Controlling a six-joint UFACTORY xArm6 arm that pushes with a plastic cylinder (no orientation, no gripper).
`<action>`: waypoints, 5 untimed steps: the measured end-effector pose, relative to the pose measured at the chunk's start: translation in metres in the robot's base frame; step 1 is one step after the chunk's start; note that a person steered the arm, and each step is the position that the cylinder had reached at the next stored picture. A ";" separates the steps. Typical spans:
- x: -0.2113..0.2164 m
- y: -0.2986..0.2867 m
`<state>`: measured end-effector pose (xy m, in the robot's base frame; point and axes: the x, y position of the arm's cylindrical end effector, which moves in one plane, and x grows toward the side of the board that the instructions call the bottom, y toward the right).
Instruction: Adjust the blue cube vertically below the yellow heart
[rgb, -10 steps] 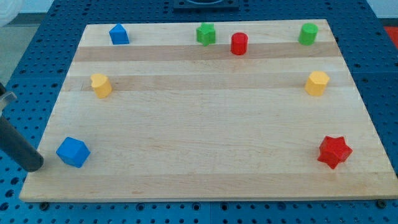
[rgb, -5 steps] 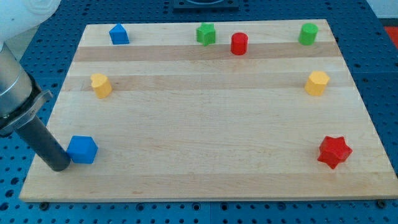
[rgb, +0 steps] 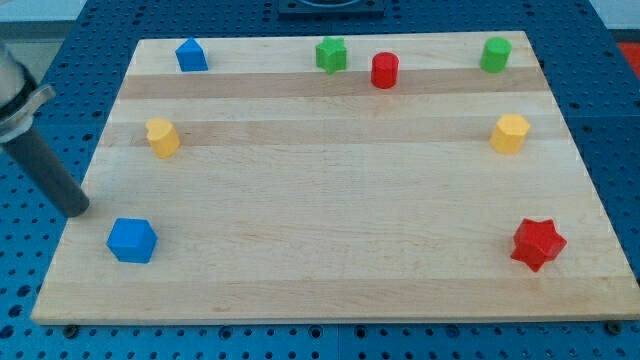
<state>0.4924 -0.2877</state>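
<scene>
The blue cube (rgb: 132, 240) sits near the board's lower left corner. The yellow heart (rgb: 162, 137) lies above it, slightly to the right, at the left side of the board. My tip (rgb: 78, 208) rests at the board's left edge, up and to the left of the blue cube, with a gap between them. The dark rod rises from the tip toward the view's upper left.
A blue house-shaped block (rgb: 191, 55), a green star (rgb: 331, 54), a red cylinder (rgb: 385, 70) and a green cylinder (rgb: 494, 54) line the top. A yellow hexagon (rgb: 509, 133) and a red star (rgb: 538, 243) sit at the right. The wooden board (rgb: 330, 190) lies on a blue perforated table.
My tip pushed the blue cube a little to the right, then drew back up and left off it. The cube now lies nearer under the yellow heart.
</scene>
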 end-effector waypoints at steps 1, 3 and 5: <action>-0.005 0.030; -0.004 0.070; 0.020 0.071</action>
<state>0.5127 -0.2165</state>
